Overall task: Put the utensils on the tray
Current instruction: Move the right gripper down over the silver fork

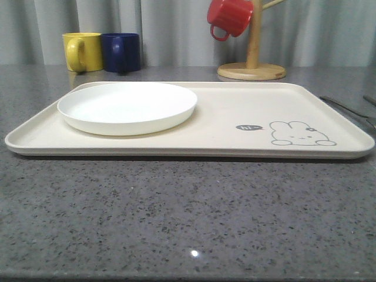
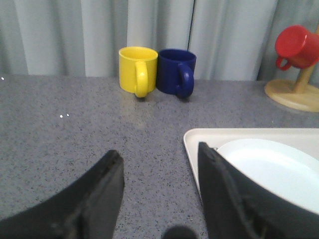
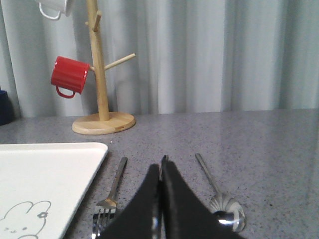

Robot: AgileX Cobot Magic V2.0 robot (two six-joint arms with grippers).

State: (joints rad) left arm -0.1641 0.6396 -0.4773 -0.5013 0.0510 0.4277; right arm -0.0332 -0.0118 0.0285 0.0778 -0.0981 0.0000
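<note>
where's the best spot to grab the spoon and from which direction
Probably mid-handle, from straight above. The spoon lies flat on the grey table, its slim handle running away from the bowl toward the curtain, so fingers closing across the handle's width should pinch it best. It lies apart from the fork, and the right gripper, already shut but holding nothing, sits between them.

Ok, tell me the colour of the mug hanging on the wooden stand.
Red mug, clearest in the right wrist view.
</note>
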